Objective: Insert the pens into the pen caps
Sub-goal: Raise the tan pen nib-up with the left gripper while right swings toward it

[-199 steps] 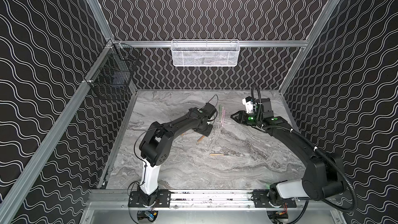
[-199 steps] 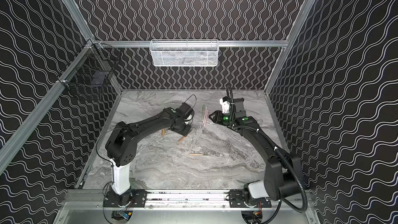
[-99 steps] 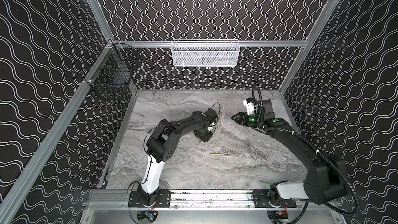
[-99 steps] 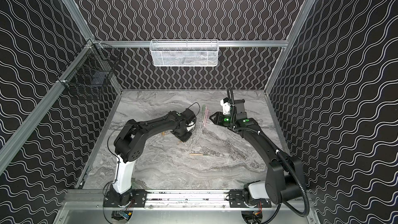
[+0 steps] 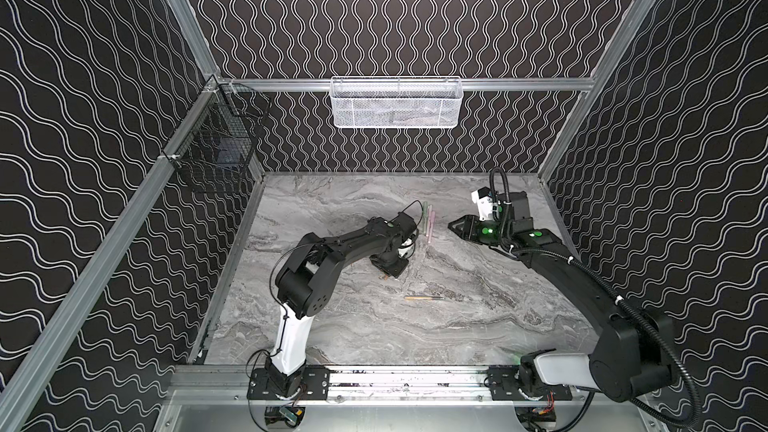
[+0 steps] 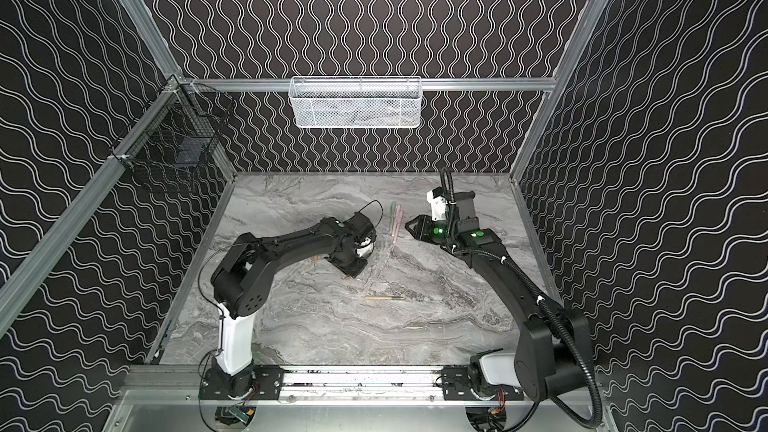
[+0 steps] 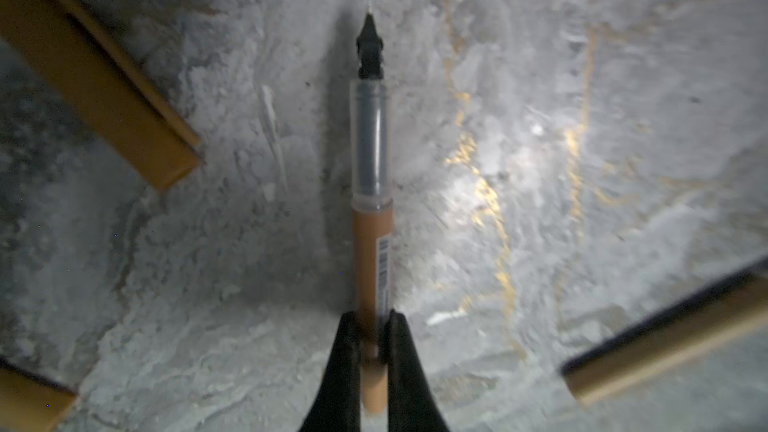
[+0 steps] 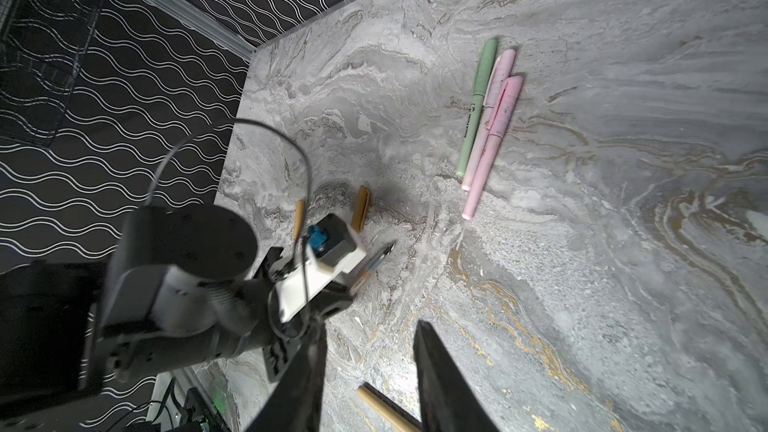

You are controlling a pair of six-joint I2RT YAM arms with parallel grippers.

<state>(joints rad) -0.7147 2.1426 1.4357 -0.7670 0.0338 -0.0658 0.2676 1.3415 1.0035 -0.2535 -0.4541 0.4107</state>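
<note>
Over the last second the left gripper [image 7: 372, 322] had swung away from the three capped pens [image 8: 492, 118], dropped to the counter [image 7: 561, 76] and drawn its jaws in; it now pinched the tan pen [image 7: 371, 222] close to the blunt back end, the dark pointed tip aiming straight away from it; whether the pen lay on the counter or just above it could not be told. The right gripper [image 8: 371, 326] hung above the counter near the capped pens, jaws spread, nothing seen between the tips. A tan cap [image 7: 104, 85] lay just beside the gripped pen, not touching it; a second tan pen [image 5: 424, 297] lay apart, toward the near edge.

The pen was judged light and stiff; its smooth round plastic barrel seemed likely to swivel or slide in so narrow a pinch; held that far back, the long front would lever against the jaws when pushed into a cap, so a hold nearer the middle would steady it; the fine tip looked easy to damage. The cap, short and hollow, would best be taken by its closed end, mouth left free.
</note>
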